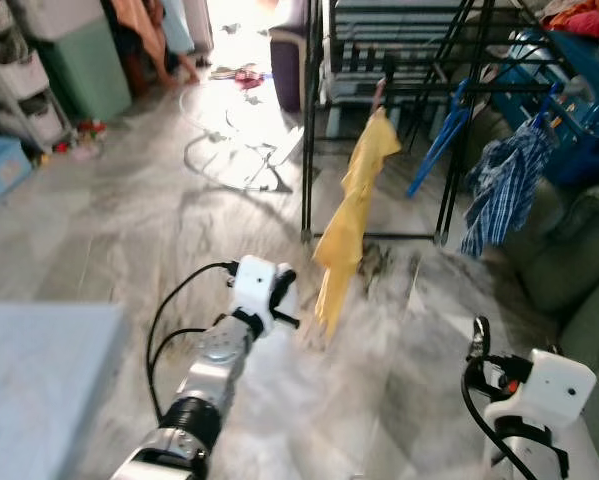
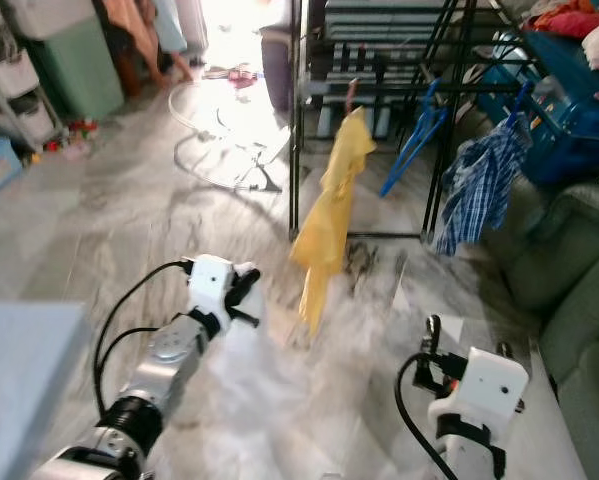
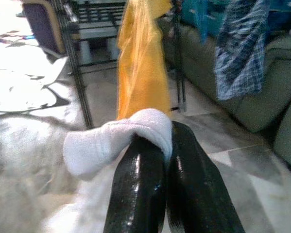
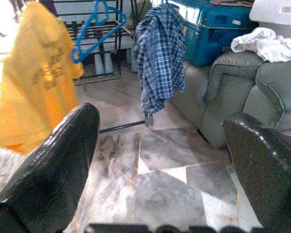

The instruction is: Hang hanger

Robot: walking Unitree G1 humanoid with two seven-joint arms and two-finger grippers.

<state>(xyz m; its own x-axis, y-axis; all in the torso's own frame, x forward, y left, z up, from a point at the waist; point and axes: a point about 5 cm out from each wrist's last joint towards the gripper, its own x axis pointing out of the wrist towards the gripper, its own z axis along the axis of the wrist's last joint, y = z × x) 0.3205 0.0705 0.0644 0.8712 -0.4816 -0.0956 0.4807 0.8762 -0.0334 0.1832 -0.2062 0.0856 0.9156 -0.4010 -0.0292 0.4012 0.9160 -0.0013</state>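
Both arms are reaching fwd in the left eye view; yellow shirt (image 1: 351, 215) is hanging on the black rack (image 1: 389, 90), blue hanger (image 1: 441, 140) beside it. Left wrist view: left gripper (image 3: 167, 160) is pinching white cloth (image 3: 111, 141), fingers tight. Right wrist view: right gripper (image 4: 162, 160) is gaping wide, empty. Should be closing in on the rack slowly, hook level w/ rail.

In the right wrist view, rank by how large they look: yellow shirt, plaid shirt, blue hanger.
1. yellow shirt, though it hangs nearer the camera and is cut by the frame edge, so this is apparent size only.
2. plaid shirt, somewhat smaller.
3. blue hanger, clearly smallest.
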